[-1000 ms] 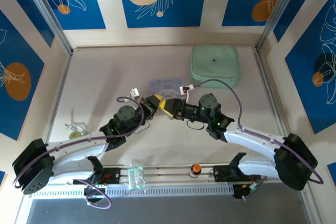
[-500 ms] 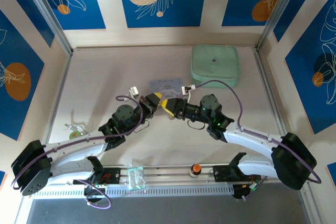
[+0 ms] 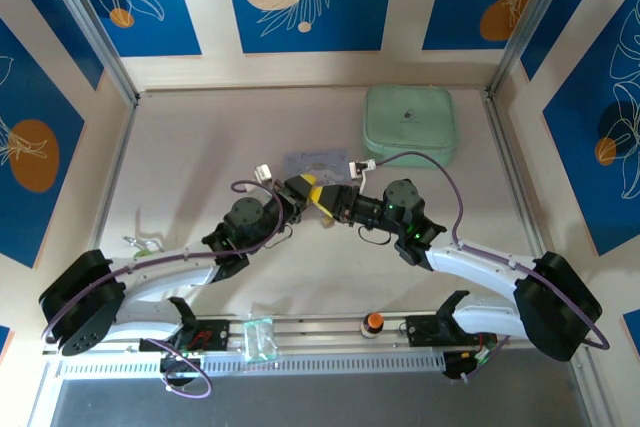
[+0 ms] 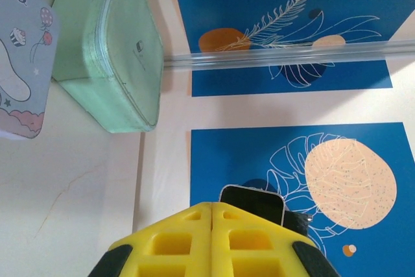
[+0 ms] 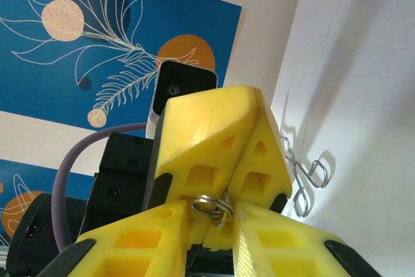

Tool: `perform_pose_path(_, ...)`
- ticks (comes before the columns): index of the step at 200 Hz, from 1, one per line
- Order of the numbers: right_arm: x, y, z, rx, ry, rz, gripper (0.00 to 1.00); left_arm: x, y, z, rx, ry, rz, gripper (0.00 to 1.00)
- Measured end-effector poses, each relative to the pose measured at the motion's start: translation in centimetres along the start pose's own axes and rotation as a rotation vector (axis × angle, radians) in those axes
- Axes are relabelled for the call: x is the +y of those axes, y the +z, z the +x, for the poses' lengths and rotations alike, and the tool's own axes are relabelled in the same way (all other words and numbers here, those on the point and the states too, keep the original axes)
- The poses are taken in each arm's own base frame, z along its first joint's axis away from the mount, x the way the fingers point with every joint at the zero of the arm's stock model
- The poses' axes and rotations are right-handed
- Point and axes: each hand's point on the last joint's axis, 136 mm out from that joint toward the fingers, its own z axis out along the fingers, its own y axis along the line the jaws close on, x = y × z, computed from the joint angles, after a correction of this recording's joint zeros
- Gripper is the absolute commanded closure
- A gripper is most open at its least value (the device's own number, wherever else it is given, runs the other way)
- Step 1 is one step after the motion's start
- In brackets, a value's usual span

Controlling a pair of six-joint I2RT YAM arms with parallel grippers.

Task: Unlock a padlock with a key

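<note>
Both grippers meet tip to tip above the middle of the table. My left gripper [image 3: 312, 190] is shut, its yellow fingers [image 4: 212, 207] pressed together with no gap. In the right wrist view a small silvery key [image 5: 222, 211] on a silver ring [image 5: 209, 205] sits at the seam of the left fingertips [image 5: 214, 134]. My right gripper [image 5: 211, 202] has its two fingers close on either side of that ring. I cannot tell whether they press it. From above, the right gripper [image 3: 328, 203] points left at the left one. The padlock is hidden.
A mint-green zip case [image 3: 408, 124] lies at the back right, with a pale blue cartoon tin [image 3: 315, 162] just behind the grippers. Small wire loops [image 5: 305, 180] lie on the table at the left [image 3: 140, 244]. An orange-topped knob [image 3: 373, 322] sits on the front rail.
The right gripper's fingers have drawn closer together around the ring. The left arm has shifted a little to the right and toward the back, its gripper still shut.
</note>
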Motion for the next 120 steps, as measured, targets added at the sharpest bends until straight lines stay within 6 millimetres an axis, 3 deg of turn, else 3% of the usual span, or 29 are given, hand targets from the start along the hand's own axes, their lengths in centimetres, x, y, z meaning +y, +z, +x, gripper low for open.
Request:
perform_pose_path(48, -0.28, -0.01, 0.04, 0.004, 0.003, 0.004, 0.96, -0.2, 0.01, -0.18, -0.005, -0.002, 0.007, 1.0)
perform_pose_path(78, -0.23, -0.06, -0.02, 0.005, 0.009, 0.0, 0.98, -0.23, 0.01, -0.23, -0.007, -0.002, 0.008, 1.0)
perform_pose_path(105, -0.22, -0.07, 0.01, 0.008, 0.009, -0.001, 0.99, -0.21, 0.01, -0.2, -0.005, 0.0, 0.007, 0.79)
perform_pose_path(120, -0.06, -0.1, -0.11, 0.004, 0.005, -0.007, 1.0, 0.09, 0.01, -0.24, -0.007, 0.006, -0.005, 0.75)
